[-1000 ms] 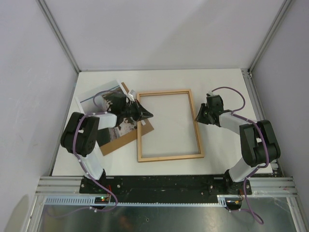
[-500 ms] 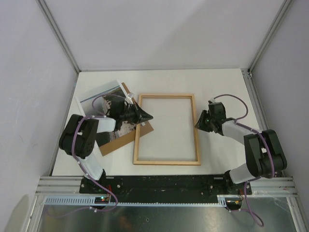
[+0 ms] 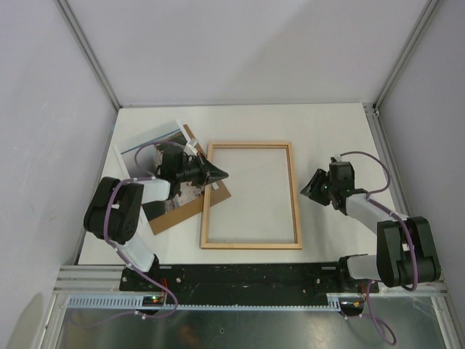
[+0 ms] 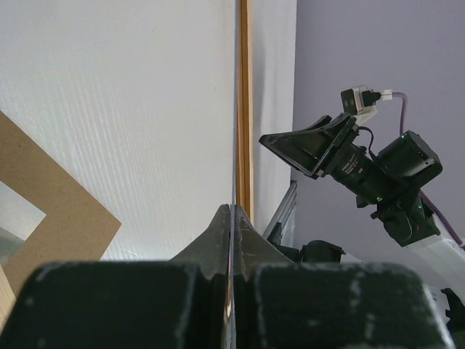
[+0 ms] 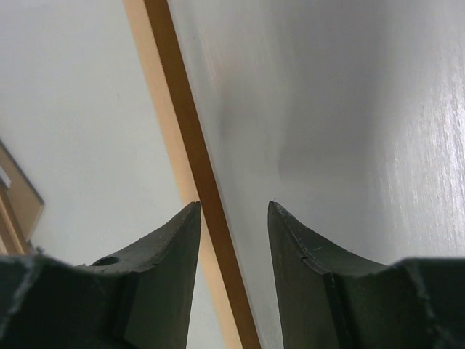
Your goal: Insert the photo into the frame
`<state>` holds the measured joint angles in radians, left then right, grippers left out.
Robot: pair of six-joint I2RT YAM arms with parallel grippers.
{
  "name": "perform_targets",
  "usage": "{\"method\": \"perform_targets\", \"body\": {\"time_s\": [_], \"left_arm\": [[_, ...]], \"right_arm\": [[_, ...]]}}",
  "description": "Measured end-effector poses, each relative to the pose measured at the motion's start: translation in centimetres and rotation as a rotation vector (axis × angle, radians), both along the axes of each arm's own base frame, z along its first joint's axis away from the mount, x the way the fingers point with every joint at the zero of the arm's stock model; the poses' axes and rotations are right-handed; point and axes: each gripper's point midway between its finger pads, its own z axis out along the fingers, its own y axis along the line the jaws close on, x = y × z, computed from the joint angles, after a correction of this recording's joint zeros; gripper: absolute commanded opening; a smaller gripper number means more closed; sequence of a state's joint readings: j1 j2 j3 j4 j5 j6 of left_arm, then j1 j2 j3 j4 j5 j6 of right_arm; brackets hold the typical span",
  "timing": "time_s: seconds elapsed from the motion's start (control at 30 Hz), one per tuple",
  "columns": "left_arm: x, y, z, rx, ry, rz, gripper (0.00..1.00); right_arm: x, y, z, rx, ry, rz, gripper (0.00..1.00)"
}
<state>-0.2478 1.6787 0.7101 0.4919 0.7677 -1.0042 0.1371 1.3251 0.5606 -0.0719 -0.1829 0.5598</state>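
The frame lies flat in mid-table, square to the table edges, with the table showing through its opening. The photo lies at the far left on a brown backing board, partly hidden under my left arm. My left gripper is shut, its tips just inside the frame's left rail. In the left wrist view the fingers meet on a thin pale line beside a rail. My right gripper is open and empty, just right of the right rail. That rail runs ahead of its tips.
The backing board's corner also shows in the left wrist view, and its edge reaches under the frame's left rail. My right arm faces the left gripper across the frame. Walls enclose the table on three sides.
The frame has swung from tilted to square with the table. My right gripper has drawn back to the right, off the right rail. The left gripper has hardly moved.
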Motion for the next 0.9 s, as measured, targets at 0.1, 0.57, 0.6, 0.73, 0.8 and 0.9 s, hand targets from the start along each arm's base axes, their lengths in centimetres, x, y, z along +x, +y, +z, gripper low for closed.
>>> {"method": "perform_targets", "body": {"time_s": [0.1, 0.57, 0.6, 0.73, 0.8, 0.9], "left_arm": [[-0.1, 0.1, 0.1, -0.003, -0.008, 0.002, 0.0], [-0.3, -0.2, 1.6, -0.054, -0.051, -0.011, 0.0], [-0.3, -0.2, 1.8, -0.058, -0.058, -0.013, 0.0], [-0.2, -0.3, 2.5, -0.081, -0.08, -0.018, 0.0], [-0.3, -0.4, 2.8, -0.091, -0.091, -0.022, 0.0], [-0.3, -0.6, 3.2, -0.104, -0.099, -0.026, 0.0]], "right_arm": [[0.6, 0.1, 0.6, 0.019, -0.03, -0.014, 0.43], [1.6, 1.8, -0.4, 0.054, -0.037, 0.012, 0.21], [1.6, 1.8, -0.4, 0.055, -0.039, 0.015, 0.21], [1.7, 2.0, -0.4, 0.057, -0.042, 0.018, 0.2], [1.7, 2.0, -0.5, 0.057, -0.041, 0.021, 0.2], [1.7, 2.1, -0.5, 0.058, -0.042, 0.024, 0.19]]}}
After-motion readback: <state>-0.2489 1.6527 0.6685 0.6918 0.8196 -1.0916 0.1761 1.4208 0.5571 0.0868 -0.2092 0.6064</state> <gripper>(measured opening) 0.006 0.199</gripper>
